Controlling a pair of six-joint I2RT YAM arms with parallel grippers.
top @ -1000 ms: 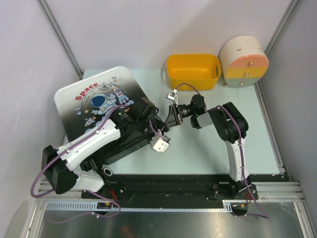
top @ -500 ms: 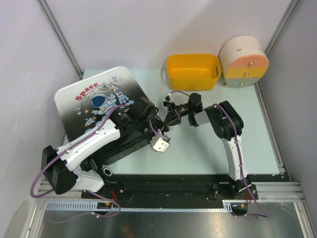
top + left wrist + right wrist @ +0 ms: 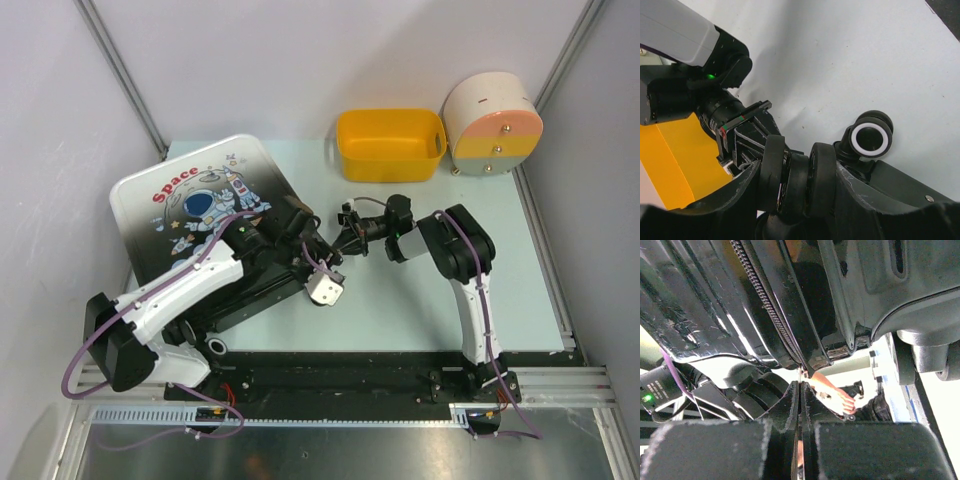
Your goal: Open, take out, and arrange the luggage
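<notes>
The luggage lies closed, print up, at the left of the table. The left pincer clamps a corner wheel, likely to steady the case. The right pincer is pressed fully shut at the seam, seemingly nipping the zip pull to run it open.

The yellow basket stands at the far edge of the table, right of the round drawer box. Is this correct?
No. The top external view shows the yellow basket at the far edge of the table, left of the round drawer box.
</notes>
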